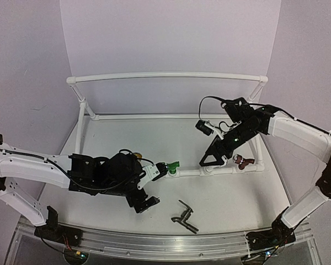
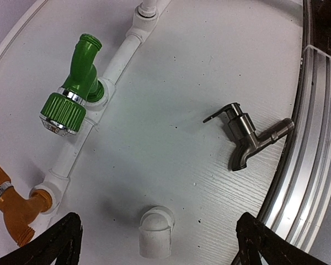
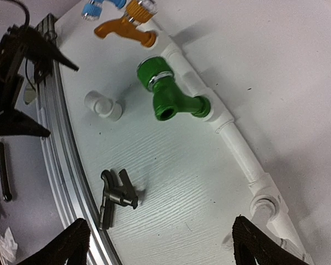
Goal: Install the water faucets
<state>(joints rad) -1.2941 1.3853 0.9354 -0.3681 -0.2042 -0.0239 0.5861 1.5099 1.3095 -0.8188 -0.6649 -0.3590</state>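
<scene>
Top external alone shows the maroon faucet.

We see left white-shelled arm stretched low from left side toward centre, black wrist at its end. We find left black two-finger gripper angled downward, jaws spread wide, nothing held. We see right white-shelled arm folded at elbow, forearm reaching inward and down. We find right black two-finger gripper with jaws also wide apart, empty.
</scene>
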